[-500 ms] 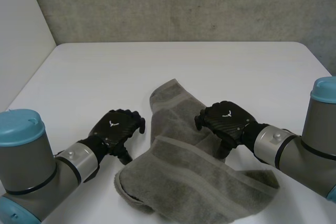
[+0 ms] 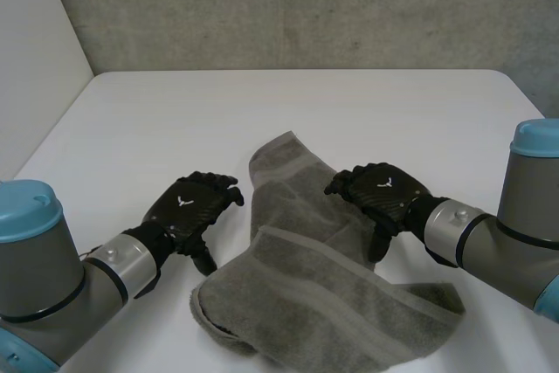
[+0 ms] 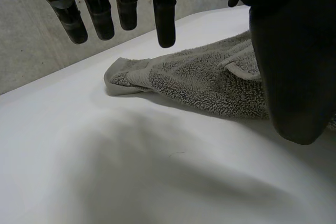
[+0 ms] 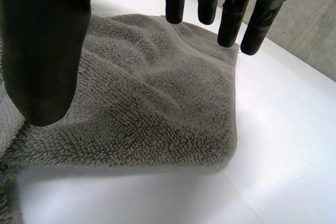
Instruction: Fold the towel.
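the towel (image 2: 314, 294) lies rumpled on the table (image 2: 175, 111) and looks only roughly doubled; no neat fold yet. my left hand (image 2: 194, 203) hangs beside it, fingers straight and empty; my right hand (image 2: 384, 194) spreads over it, holding nothing.

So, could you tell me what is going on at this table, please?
A two-armed robot is working on a grey towel, which lies rumpled and partly doubled over on the white table. Its right hand is open over the towel. Its left hand is open too, over bare table just beside the towel's edge. Neither hand grips the cloth, and the towel is not yet neatly folded.
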Controlling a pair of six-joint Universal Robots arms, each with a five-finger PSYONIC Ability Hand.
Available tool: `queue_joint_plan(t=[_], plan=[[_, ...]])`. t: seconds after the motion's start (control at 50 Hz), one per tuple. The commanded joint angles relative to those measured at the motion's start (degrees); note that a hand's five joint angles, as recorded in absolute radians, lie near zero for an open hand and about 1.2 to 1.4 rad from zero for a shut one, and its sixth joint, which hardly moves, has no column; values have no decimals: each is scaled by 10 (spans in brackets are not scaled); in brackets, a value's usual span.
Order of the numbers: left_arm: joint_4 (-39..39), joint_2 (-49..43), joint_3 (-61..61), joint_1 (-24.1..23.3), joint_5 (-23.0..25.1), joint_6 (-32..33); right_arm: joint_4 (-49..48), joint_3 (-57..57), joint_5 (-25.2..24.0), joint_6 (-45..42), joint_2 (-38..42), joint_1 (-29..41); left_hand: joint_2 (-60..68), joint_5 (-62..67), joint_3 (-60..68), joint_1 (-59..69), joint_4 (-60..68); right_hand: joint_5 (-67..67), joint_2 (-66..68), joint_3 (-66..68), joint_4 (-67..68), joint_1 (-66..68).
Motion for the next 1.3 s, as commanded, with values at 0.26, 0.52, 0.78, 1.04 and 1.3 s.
queue_joint_plan(t=[0.26, 0.52, 0.78, 1.04, 1.3], plan=[[1, 38, 5, 57, -4, -42, 140, -180, 13, 5, 66, 135, 2, -4, 1, -1, 3, -35, -39, -40, -43, -31], [2, 41, 3, 59, -3, -45, 175, -338, 40, 57, 194, 216, 2, -4, 1, -1, 3, 34, 30, 29, 26, 38], [2, 42, 2, 58, -2, -44, 219, -411, 97, 46, 259, 231, 2, -4, 1, -1, 3, 344, 339, 339, 335, 347], [2, 43, 1, 58, -2, -43, 245, -402, 101, 31, 216, 218, 2, -4, 1, -1, 3, 661, 657, 656, 653, 665], [0, 52, -4, 51, 1, -39, 165, -267, 120, 82, 60, 37, -3, -9, -4, -6, -2, 661, 657, 656, 653, 665]])
